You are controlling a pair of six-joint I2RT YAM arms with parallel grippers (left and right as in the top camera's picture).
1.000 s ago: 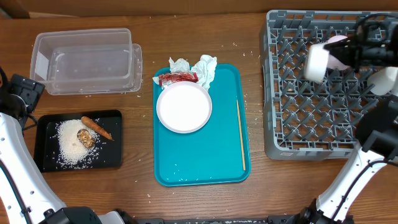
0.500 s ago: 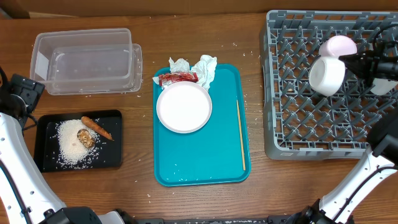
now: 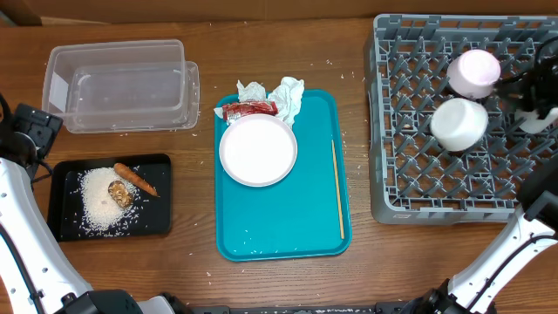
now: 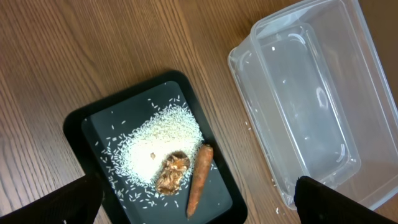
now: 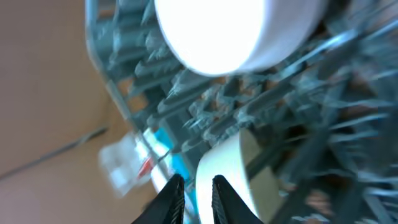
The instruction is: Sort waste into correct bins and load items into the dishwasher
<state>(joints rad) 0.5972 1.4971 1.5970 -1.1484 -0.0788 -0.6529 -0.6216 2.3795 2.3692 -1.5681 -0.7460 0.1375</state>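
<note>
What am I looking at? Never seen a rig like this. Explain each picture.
Two robot arms work at a table. The wide picture comes from a camera overhead; the other two come from cameras on the wrists. On a teal tray lie a white plate, a chopstick, and, at its top edge, napkins and a red wrapper. Top left stands a clear tub; below it a black tray holds rice, a carrot piece and a brown lump. The left gripper hangs wide open over those, empty. On the right, a grey rack holds white and pale pink bowls. The right gripper has its fingers close together at one bowl's rim; grip unclear.
</note>
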